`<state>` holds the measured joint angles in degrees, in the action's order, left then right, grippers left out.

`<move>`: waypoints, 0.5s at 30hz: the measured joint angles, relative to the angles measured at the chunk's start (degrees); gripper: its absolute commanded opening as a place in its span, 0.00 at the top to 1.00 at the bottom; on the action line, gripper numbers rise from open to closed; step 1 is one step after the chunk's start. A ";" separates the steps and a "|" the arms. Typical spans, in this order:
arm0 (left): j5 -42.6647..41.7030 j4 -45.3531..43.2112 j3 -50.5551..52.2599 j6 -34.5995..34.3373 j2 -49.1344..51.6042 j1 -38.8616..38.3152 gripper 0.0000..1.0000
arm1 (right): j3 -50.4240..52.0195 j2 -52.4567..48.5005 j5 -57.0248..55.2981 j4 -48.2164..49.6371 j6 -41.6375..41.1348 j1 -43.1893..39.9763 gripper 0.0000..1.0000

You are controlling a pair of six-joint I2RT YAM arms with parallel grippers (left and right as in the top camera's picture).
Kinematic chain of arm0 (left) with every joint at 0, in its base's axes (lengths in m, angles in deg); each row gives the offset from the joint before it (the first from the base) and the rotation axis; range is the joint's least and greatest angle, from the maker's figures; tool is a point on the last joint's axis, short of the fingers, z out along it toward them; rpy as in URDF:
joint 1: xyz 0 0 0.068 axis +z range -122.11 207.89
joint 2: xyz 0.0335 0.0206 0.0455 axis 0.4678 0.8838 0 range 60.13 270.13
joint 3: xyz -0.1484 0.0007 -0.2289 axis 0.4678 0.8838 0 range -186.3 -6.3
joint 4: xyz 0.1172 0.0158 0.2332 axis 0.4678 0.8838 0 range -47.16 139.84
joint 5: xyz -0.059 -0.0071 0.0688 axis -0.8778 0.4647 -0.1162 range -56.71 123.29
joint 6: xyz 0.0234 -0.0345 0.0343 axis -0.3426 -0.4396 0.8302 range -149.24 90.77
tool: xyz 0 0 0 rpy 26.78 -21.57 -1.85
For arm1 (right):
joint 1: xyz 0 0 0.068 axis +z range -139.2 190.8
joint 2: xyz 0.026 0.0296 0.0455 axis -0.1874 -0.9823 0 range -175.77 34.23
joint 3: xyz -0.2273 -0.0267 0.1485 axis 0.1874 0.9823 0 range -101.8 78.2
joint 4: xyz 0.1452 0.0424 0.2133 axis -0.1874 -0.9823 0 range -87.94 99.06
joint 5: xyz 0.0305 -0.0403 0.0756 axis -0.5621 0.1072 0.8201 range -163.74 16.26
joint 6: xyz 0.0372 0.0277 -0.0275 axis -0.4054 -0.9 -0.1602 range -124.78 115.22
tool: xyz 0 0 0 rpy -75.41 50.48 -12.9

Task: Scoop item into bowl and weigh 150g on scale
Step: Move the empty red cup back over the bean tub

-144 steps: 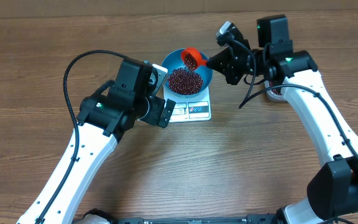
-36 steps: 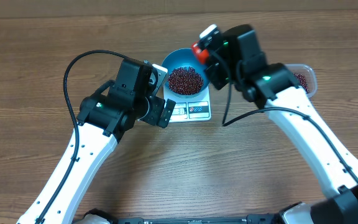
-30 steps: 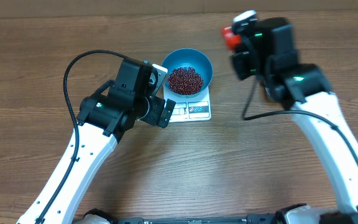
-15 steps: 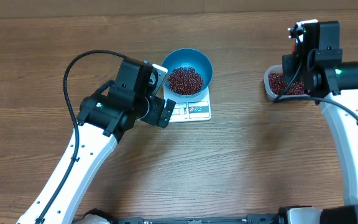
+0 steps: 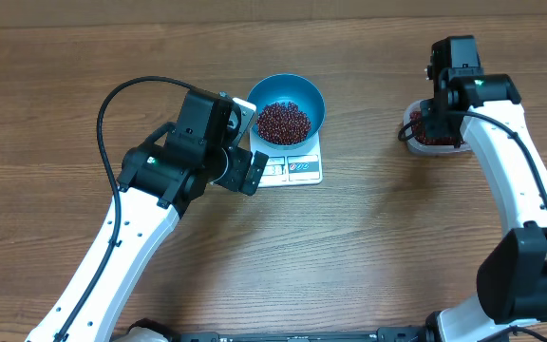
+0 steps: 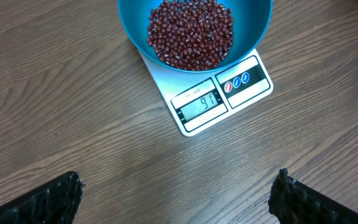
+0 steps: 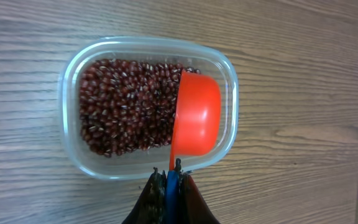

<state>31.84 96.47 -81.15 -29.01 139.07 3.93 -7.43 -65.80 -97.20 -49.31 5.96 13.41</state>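
Overhead first: it's a brown wood-grain tabletop (image 5: pixel 368 247) filling pretty much the whole shot, with just a thin pale strip of room beyond its far edge at 12 o'clock. The blue bowl (image 5: pixel 313 103) sits on the white scale (image 5: pixel 297 169) a bit up from center, and the beans (image 5: pixel 282 122) are heaped inside it. The left hand (image 5: pixel 245 142) hangs just at 9 o'clock of the scale, touching nothing. Way over at 3 o'clock, well apart from the scale, the right hand (image 5: pixel 442 114) is over a clear tub (image 5: pixel 409 128) with more beans in it.

Left wrist view: same wood grain, no clutter. The bowl (image 6: pixel 129 31) is at 12 o'clock, its beans (image 6: pixel 190 32) piled in the middle, and the scale (image 6: pixel 219 99) pokes out below it with a display that looks like it reads 91. The left hand (image 6: pixel 179 205) is spread wide, dark fingertips (image 6: pixel 42 202) at 7 and 5 o'clock, nothing between them.

Right wrist view: the tub (image 7: pixel 67 124) sits flat on the tabletop (image 7: pixel 30 37), and a lighter band runs down the 3 o'clock edge. Red-brown beans (image 7: pixel 126 106) fill it. The right hand (image 7: pixel 169 193) is pinched tight on the handle of an orange scoop (image 7: pixel 196 112), whose cup sits over the tub's 3 o'clock side. Can't tell if there's anything in the scoop.
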 measured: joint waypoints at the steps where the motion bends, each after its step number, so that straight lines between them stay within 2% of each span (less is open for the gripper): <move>1: 0.00 0.00 0.00 0.00 0.00 0.00 0.00 | 0.00 -0.46 -0.52 0.11 0.00 0.00 0.96; 15: 0.00 0.00 0.00 0.00 0.00 0.00 0.01 | 0.00 -3.34 -2.93 1.90 0.00 0.02 0.96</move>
<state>31.84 96.47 -81.15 -29.01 139.07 3.93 -7.43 -69.14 -100.13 -47.41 5.96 13.43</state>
